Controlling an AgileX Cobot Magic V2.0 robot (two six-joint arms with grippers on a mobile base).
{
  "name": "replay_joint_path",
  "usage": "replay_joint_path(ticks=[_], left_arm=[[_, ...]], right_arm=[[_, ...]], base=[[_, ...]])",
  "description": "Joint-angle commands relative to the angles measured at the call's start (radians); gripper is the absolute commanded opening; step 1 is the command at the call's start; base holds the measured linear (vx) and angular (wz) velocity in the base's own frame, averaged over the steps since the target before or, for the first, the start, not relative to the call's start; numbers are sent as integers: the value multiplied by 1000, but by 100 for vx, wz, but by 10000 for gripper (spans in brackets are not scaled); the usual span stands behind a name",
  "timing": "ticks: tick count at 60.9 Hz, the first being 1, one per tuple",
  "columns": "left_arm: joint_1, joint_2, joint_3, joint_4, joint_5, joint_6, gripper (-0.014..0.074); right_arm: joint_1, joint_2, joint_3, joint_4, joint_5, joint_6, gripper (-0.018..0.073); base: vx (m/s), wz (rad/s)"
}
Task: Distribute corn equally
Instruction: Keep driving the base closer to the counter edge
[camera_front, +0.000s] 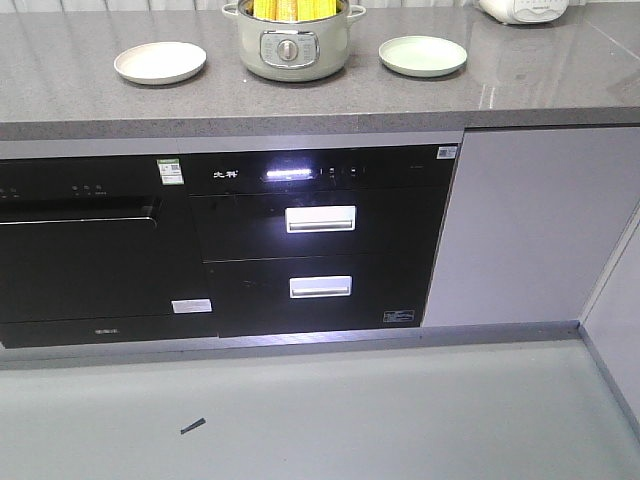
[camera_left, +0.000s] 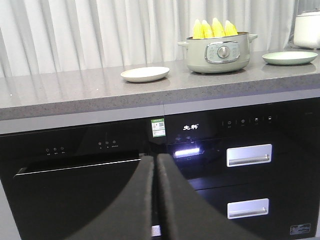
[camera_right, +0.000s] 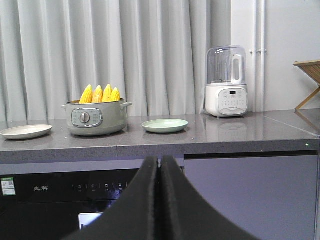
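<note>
Facing the corn (camera_front: 293, 9), tips up in the pot (camera_front: 292, 45) midway along the tabletop (camera_front: 80, 100).
My left tool (camera_left: 155, 162) and right tool (camera_right: 160, 162), both pressed together, sit below its front edge; neither looks nearer.

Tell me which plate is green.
The green plate sits between the pot and the blender; the cream plate lies on the pot's other side.

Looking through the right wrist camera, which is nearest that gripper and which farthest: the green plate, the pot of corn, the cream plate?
1. The green plate, straight ahead of the right gripper, on the counter.
2. The pot holding the corn, off to the left.
3. The cream plate, far left.
</note>
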Motion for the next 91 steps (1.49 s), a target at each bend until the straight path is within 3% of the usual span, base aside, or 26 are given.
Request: replay_joint_path(ticks=[1, 91], left_arm=[[1, -17, 3, -1, -75, -8, -7], [1, -17, 3, -1, -75, -8, -7]], right_arm=[[-6, -4, 7, -11, -69, -6, -1], [-6, -4, 7, -11, -69, -6, -1]], base=[[4, 1], [4, 3]])
